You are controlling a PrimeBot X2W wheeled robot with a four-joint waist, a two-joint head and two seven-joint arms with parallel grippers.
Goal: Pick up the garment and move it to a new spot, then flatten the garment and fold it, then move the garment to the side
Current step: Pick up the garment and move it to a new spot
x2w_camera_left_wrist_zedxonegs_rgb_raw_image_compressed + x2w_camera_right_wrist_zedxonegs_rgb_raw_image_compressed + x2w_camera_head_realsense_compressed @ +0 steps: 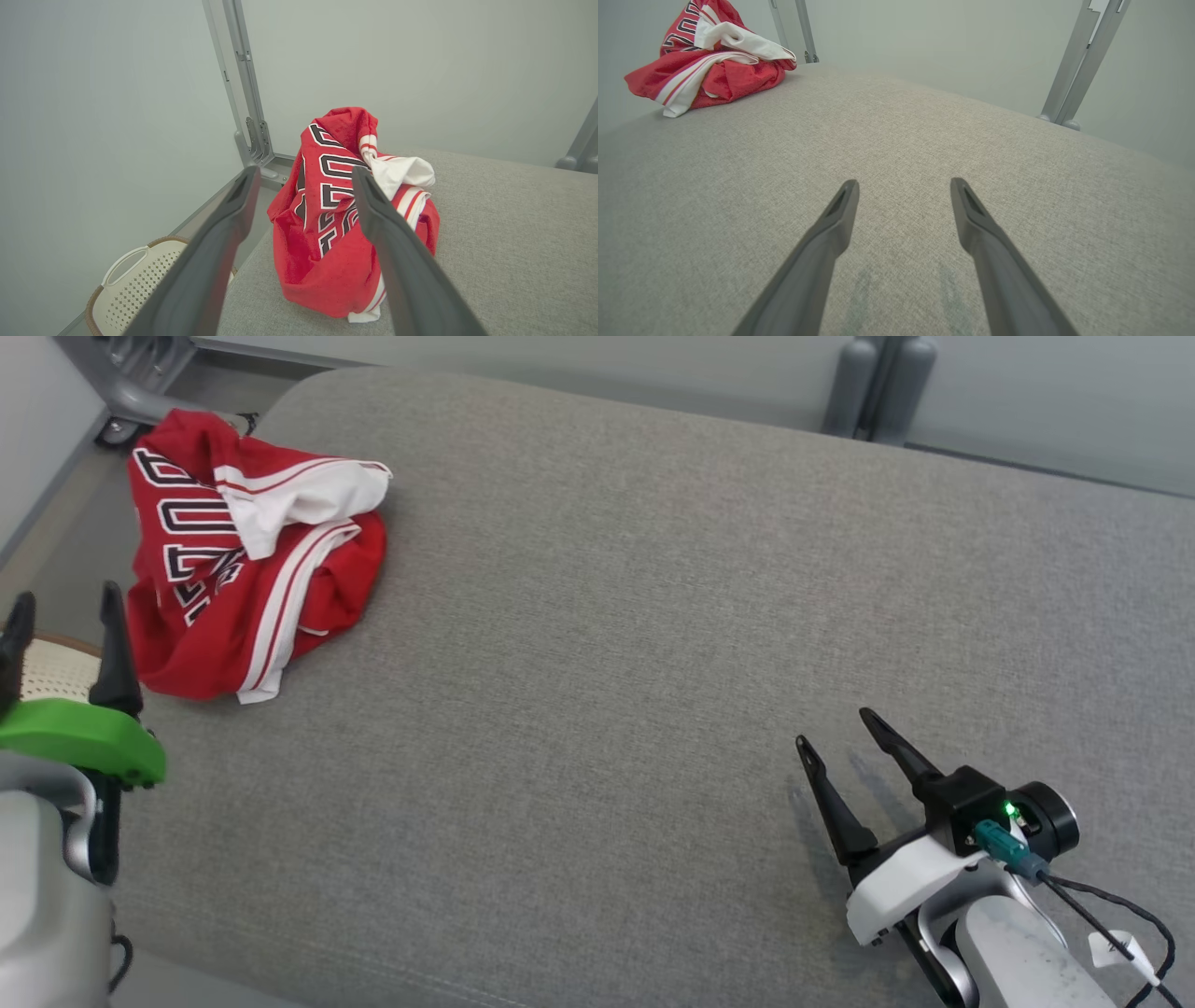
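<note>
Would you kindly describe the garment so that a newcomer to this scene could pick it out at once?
Start from the wide grey cushioned surface and go to its far left corner. There the garment lies in a crumpled heap, ahead of the left gripper. It is the one red thing, with white stripes and black lettering.

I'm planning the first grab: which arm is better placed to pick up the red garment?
Left. The left gripper is open close beside the crumpled garment; the right gripper, also open, is far across the grey cushion.
</note>
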